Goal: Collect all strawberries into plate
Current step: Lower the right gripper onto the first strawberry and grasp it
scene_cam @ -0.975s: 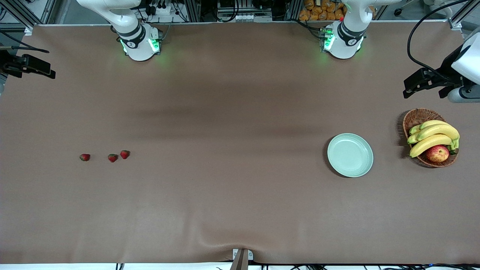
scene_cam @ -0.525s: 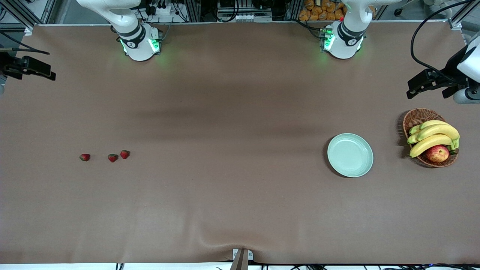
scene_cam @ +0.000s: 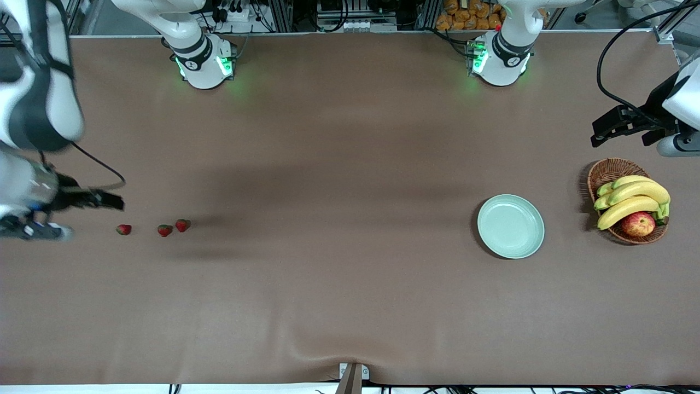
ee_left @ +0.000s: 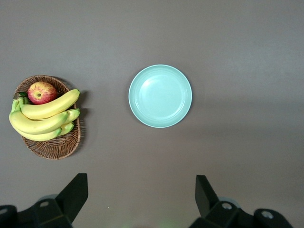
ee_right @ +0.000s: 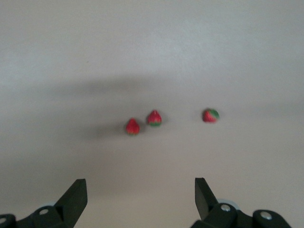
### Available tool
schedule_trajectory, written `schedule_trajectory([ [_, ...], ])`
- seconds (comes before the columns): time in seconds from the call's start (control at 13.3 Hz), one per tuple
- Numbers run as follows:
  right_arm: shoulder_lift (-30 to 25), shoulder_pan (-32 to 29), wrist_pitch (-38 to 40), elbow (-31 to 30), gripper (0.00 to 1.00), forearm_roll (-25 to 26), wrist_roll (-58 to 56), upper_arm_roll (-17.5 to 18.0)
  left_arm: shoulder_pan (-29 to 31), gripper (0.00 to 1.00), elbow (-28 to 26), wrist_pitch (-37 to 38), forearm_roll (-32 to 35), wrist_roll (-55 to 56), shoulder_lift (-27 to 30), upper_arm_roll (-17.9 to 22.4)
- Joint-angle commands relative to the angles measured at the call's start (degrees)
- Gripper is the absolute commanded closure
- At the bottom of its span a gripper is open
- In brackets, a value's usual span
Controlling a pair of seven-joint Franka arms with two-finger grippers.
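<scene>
Step in hand, as I judge it: approach for the first pick. None of the three strawberries is in the mint-green plate point(scene_cam: 511, 226) yet.

Landmark: the plate, which lies on the brown counter point(scene_cam: 339, 284) toward the left arm's end, just beside a wicker basket point(scene_cam: 607, 172) of bananas point(scene_cam: 629, 205) and an apple point(scene_cam: 638, 224).

The three strawberries lie well apart from the plate, toward the right arm's end: one alone point(scene_cam: 123, 229), then two nearly touching point(scene_cam: 164, 230) point(scene_cam: 182, 225), this last the closest to the plate.

Right gripper point(ee_right: 137, 197): fingers spread wide, nothing held, up in the air over the counter near the strawberries.

Left gripper point(ee_left: 140, 194): also spread, empty, over the counter near the plate and basket; this arm waits.

Next move calls for centring the right gripper over one berry, descending, and closing gently. The lone berry offers the most finger clearance.
</scene>
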State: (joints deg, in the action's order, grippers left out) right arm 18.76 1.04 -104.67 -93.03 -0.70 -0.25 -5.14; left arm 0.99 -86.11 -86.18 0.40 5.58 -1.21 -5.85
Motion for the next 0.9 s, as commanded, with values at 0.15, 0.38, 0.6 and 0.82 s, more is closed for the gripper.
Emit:
schedule_trajectory([
  [0.15,10.8,0.8,-7.3,0.7,0.00,-0.1,-0.1,0.0,0.1,0.00,-0.6,-0.6,0.5,0.3,-0.1,0.1],
  [0.38,15.2,1.8,-8.1,0.7,0.03,-0.2,0.0,0.1,0.0,0.00,-0.7,-1.2,0.5,0.3,-0.2,0.0],
  [0.6,17.2,3.1,-7.7,0.6,0.17,-3.5,0.4,0.1,-0.1,0.00,-0.7,-1.2,0.5,0.4,-0.5,0.0],
  [0.82,18.3,2.3,-7.5,0.6,0.28,-8.7,2.7,0.0,-0.1,0.00,-0.8,-1.2,0.5,0.4,-0.5,-0.1],
])
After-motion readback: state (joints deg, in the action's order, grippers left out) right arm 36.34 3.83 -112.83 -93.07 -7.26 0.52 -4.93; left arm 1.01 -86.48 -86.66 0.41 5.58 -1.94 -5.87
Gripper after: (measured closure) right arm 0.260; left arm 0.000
